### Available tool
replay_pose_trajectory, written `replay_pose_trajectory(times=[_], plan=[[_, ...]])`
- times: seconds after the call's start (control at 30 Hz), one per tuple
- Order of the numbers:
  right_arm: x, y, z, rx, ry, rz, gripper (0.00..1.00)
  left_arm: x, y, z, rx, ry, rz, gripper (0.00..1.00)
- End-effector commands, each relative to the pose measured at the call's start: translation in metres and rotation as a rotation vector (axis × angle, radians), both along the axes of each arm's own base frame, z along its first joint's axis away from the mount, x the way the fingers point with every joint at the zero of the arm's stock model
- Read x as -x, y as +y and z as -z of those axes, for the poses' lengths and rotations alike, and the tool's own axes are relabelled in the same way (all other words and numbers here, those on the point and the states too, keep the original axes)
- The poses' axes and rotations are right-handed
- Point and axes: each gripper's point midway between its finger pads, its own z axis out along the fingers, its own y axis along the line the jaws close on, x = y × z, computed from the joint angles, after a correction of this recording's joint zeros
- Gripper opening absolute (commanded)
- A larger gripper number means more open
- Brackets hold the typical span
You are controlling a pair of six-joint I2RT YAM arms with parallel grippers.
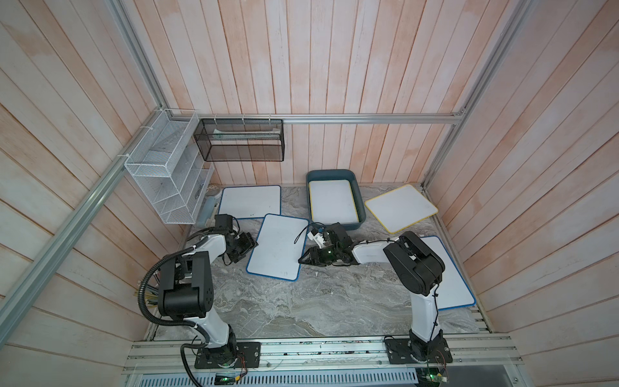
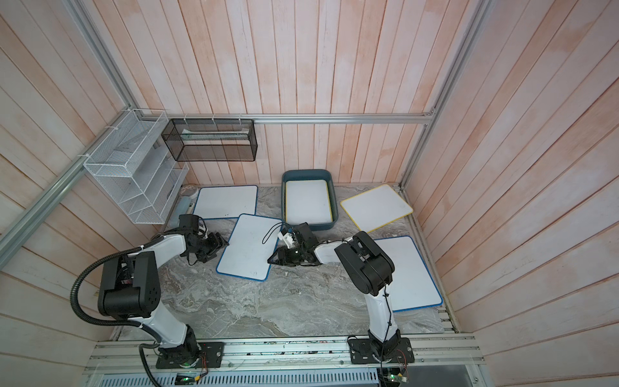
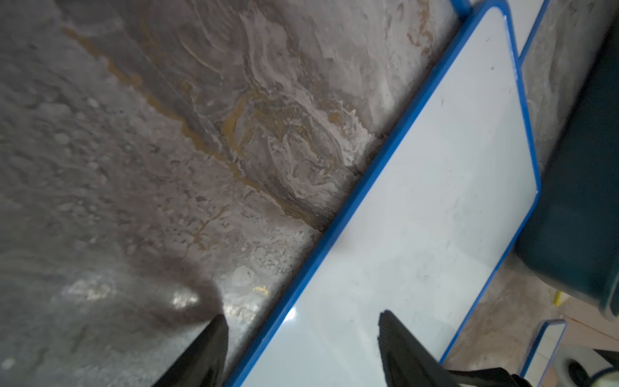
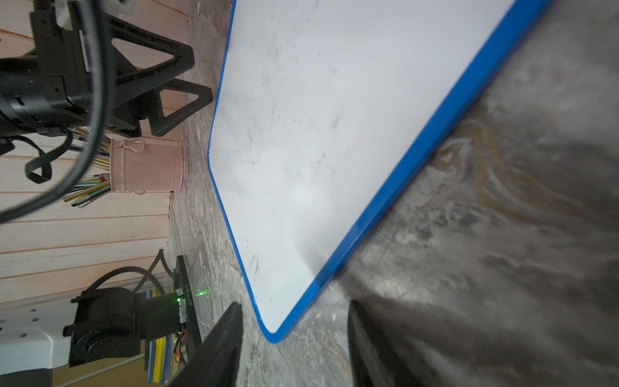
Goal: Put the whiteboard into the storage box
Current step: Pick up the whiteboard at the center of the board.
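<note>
A blue-framed whiteboard (image 1: 278, 249) (image 2: 249, 246) lies tilted on the marble table, mid-table. My left gripper (image 1: 249, 246) (image 3: 301, 318) is open at its left long edge. That edge runs between the two fingers, one over the whiteboard (image 3: 418, 217) and one over the table. My right gripper (image 1: 303, 259) (image 4: 294, 305) is open at the near right corner of the whiteboard (image 4: 335, 134), and the corner points into the gap without touching. The teal storage box (image 1: 330, 172) (image 2: 306, 172) (image 3: 582, 201) stands just behind, with a yellow-framed whiteboard (image 1: 333, 201) inside it.
Another blue-framed board (image 1: 250, 202) lies at the back left, a yellow-framed one (image 1: 400, 207) at the back right, and a blue-framed one (image 1: 452, 281) under the right arm. A white wire rack (image 1: 167, 174) and a black mesh basket (image 1: 239, 140) hang on the walls. A pink pencil cup (image 4: 147, 166) stands by the left wall.
</note>
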Motion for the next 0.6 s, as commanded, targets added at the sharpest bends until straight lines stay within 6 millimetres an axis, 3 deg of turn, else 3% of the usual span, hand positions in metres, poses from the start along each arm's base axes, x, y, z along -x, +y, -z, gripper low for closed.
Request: replay_pose_trajectory(times=[0.0,0.33,0.57], plan=[[0.009,-0.032,0.062,0.213,0.102,0.074,0.53,-0.033,-0.005,-0.009,0.016,-0.130,0.074,0.73],[-0.002,-0.025,0.076,0.231,0.109,0.062,0.53,-0.091,-0.015,0.008,0.131,-0.220,0.158,0.73],[-0.008,-0.021,0.081,0.237,0.111,0.069,0.53,-0.113,-0.019,0.019,0.150,-0.226,0.232,0.73]])
